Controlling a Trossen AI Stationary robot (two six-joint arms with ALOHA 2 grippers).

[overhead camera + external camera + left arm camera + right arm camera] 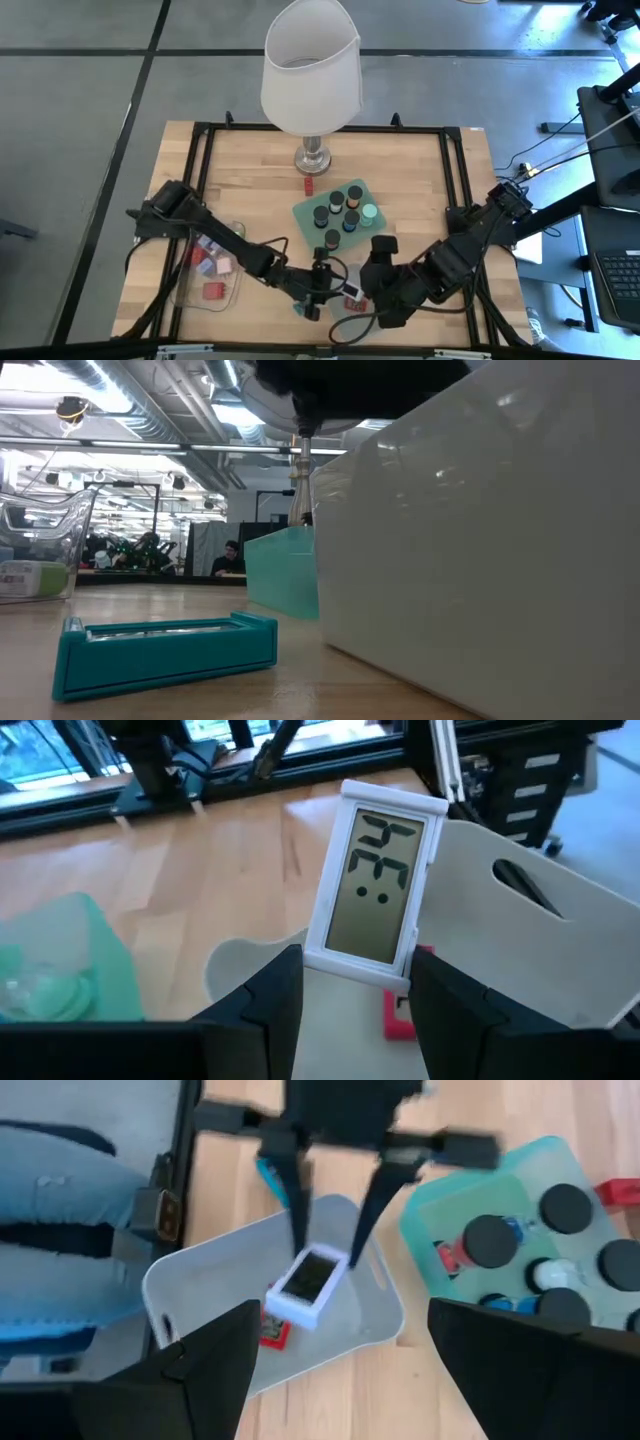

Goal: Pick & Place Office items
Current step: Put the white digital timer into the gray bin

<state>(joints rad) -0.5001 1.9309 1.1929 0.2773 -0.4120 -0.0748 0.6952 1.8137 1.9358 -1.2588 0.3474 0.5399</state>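
My left gripper (352, 982) is shut on a small white rectangle with a grey display (378, 880) and holds it over the white tray (200, 1270) near the table's front edge. A flat red item (275, 1332) lies on that tray's floor. My right gripper (340, 1375) stands open above the same tray, nothing between its fingers. Beside the tray a flat teal rectangle (165, 650) lies on the table. Several dark cylinders (340, 210) stand in the mint tray (303, 213). A red block (308, 185) lies near the lamp's foot. My left gripper pinches the white rectangle by its two long sides, at the end nearest the wrist (350, 958), between its two fingers (298, 1210). The fingers slant down from the table's left and lie along it. The display faces up; whether it touches the tray floor I cannot tell.
A white-shaded lamp (310, 70) stands at the table's far middle. A clear bin (215, 265) with red and pink blocks sits at the left. A black frame (455, 180) runs round the table. A person's leg in jeans (70, 1190) shows beyond the front edge.
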